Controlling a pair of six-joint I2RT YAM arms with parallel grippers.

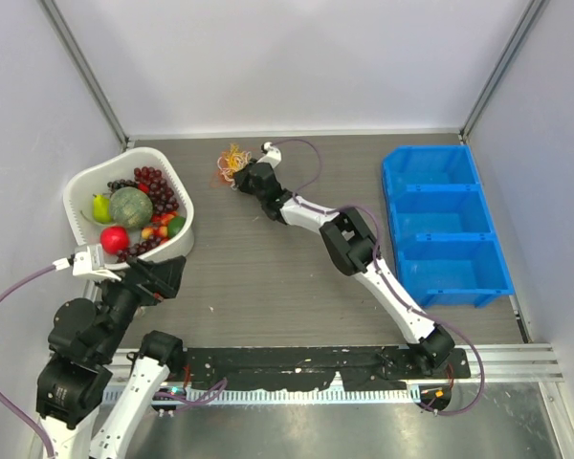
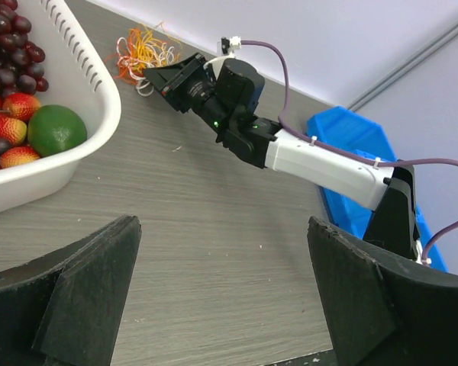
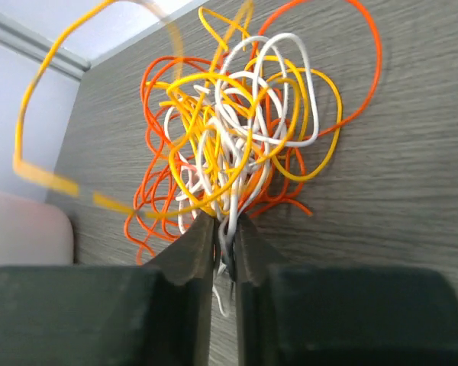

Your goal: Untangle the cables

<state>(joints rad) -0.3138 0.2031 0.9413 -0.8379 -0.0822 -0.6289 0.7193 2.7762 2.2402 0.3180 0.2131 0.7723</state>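
While the right arm (image 1: 364, 251) stretches long and low across the worktop (image 1: 268, 287), the right tool (image 3: 225, 240) is clenched on a few white strands at the near side of the cables (image 3: 237, 137). They form a loose knot of thin, glossy orange, yellow and white loops on the grey wood-grain surface by the far edge. At the near left corner, the left tool (image 2: 221, 229) stands released, its black wedge-shaped fingers wide apart.

Tangled orange, yellow, white cables (image 3: 214, 152)
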